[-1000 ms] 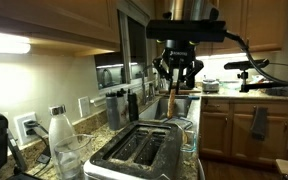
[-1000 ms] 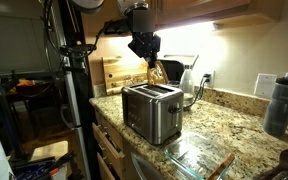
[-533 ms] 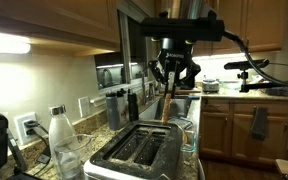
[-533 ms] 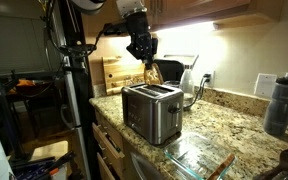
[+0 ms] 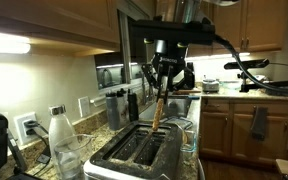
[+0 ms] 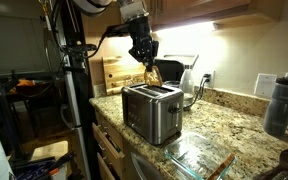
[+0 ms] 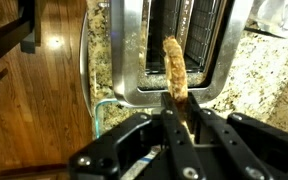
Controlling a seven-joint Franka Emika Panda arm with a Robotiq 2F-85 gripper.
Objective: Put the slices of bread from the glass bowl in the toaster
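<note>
Gripper [image 5: 162, 75] clamped on slice of bread [image 5: 158, 108], hanging edge-down mid-frame above toaster [image 5: 139, 150] | wrist view: slice [image 7: 173, 65] looks near a slot's end, slightly skewed | risk: I lower now, it catches the rim, buckles or topples outside.

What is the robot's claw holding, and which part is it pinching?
The gripper holds a slice of bread by its upper end. The slice hangs edge-down above the toaster.
</note>
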